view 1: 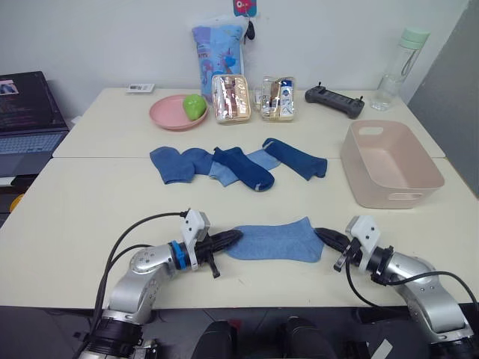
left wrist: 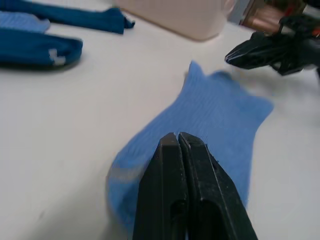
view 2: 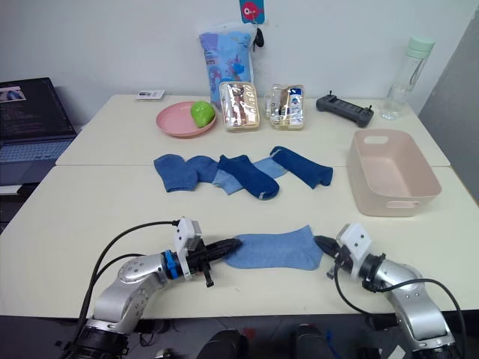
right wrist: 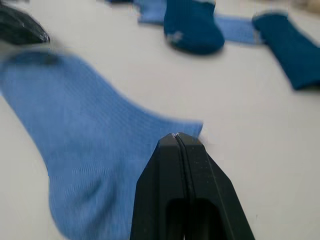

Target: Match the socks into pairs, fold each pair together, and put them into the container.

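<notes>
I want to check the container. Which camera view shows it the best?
The right eye view: the pink container stands whole on the table, its inside visible. The left eye view shows it equally whole. The left wrist view catches part of one wall; the right wrist view gives no help.

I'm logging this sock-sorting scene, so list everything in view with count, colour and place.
Near sock: one, light blue, flat at the front between the grippers.
Sock row: about five, light blue to navy, mid-table, some overlapping.
Container: one, pale pink, right, nothing visible inside.
Plate: one, pink, back left, carrying a green object.
Pouches: two, clear with gold trim, back centre.
Bag: one, light blue patterned, upright at the wall.
Controller: one, black, back right.
Bottle: one, clear, green lid, back right.
Laptop: one, far left.
Left gripper: shut, at the near sock's left end.
Right gripper: shut, at its right end.
</notes>
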Motion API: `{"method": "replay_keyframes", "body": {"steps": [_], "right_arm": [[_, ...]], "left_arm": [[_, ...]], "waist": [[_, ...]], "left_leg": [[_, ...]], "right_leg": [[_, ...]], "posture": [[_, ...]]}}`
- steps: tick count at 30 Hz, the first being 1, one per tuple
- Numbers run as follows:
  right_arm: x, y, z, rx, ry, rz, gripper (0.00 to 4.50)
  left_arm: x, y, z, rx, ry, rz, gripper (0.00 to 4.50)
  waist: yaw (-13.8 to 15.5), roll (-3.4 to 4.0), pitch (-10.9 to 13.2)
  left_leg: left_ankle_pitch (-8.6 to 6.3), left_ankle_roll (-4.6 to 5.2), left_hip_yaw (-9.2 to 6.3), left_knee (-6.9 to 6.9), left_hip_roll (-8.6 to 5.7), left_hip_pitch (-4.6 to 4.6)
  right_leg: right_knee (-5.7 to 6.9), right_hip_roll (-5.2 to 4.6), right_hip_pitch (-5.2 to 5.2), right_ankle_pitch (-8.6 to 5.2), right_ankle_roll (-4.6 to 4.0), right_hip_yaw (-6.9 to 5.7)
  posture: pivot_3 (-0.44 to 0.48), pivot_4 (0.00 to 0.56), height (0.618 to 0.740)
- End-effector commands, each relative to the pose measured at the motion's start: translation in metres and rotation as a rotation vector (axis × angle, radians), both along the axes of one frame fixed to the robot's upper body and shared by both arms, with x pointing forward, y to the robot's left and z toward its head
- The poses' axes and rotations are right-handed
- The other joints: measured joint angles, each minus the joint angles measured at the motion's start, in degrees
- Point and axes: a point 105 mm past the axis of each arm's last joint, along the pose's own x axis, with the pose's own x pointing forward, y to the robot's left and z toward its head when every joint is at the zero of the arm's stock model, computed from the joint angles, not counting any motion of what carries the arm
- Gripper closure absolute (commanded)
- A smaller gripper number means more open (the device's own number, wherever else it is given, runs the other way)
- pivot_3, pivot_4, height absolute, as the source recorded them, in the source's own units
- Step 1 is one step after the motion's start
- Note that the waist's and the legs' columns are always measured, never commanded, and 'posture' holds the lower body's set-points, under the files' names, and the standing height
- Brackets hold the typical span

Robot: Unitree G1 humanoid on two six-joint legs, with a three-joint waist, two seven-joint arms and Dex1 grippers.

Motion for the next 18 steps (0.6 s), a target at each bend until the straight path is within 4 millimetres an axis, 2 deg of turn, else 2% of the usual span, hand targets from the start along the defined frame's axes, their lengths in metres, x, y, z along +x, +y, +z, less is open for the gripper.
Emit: {"method": "replay_keyframes", "body": {"steps": [1, 3, 4, 7, 14, 16, 18], "right_arm": [[0.009, -0.024, 0.033, -0.001, -0.106, -0.103, 4.32], [0.016, -0.045, 0.037, -0.048, -0.139, -0.18, 3.93], [0.017, -0.052, 0.033, -0.077, -0.131, -0.186, 3.59], [0.017, -0.057, 0.024, -0.105, -0.108, -0.18, 2.49], [0.017, -0.049, 0.023, -0.08, -0.108, -0.165, 0.0], [0.017, -0.044, 0.023, -0.085, -0.106, -0.155, 0.0], [0.017, -0.033, 0.022, -0.106, -0.095, -0.107, 0.0]], "left_arm": [[0.013, 0.027, 0.032, 0.024, -0.111, 0.096, 4.49], [0.027, 0.05, 0.04, 0.06, -0.178, 0.203, 4.09], [0.036, 0.064, 0.039, 0.079, -0.2, 0.271, 3.85], [0.047, 0.084, 0.032, 0.105, -0.229, 0.379, 2.9], [0.038, 0.09, 0.008, 0.11, -0.193, 0.424, 0.65], [0.035, 0.089, 0.004, 0.118, -0.189, 0.422, 0.04], [0.035, 0.087, 0.005, 0.114, -0.189, 0.42, 0.01]], "waist": [[0.04, 0.0, 0.0], [0.15, 0.0, 0.0], [0.17, 0.0, 0.0], [0.16, 0.0, 0.0], [0.13, 0.0, 0.01], [0.14, 0.0, 0.01], [0.14, 0.0, 0.01]], "left_leg": [[0.0, 0.0, -0.01, 0.0, 0.0, 0.01], [0.0, 0.0, 0.01, 0.0, -0.02, 0.01], [0.0, 0.0, 0.03, 0.0, -0.05, 0.01], [-0.01, 0.01, 0.03, -0.03, -0.05, 0.02], [-0.01, 0.02, 0.05, -0.11, -0.02, -0.01], [-0.02, 0.02, 0.04, -0.12, -0.02, -0.01], [-0.02, 0.02, 0.05, -0.12, -0.02, -0.01]], "right_leg": [[-0.01, 0.0, 0.01, 0.0, 0.0, -0.01], [-0.03, 0.0, 0.01, 0.0, 0.0, -0.01], [-0.05, -0.01, 0.02, 0.0, 0.0, 0.0], [-0.17, 0.0, 0.06, 0.0, 0.0, -0.02], [-0.19, -0.02, 0.01, 0.0, 0.0, 0.03], [-0.19, -0.04, 0.01, 0.0, 0.0, 0.02], [-0.19, -0.04, 0.01, 0.0, 0.0, 0.02]], "posture": [[0.0, 0.15, 0.74], [0.0, 0.15, 0.74], [0.0, 0.15, 0.74], [0.0, 0.15, 0.74], [0.0, 0.15, 0.74], [0.0, 0.15, 0.74], [0.0, 0.15, 0.74]]}}
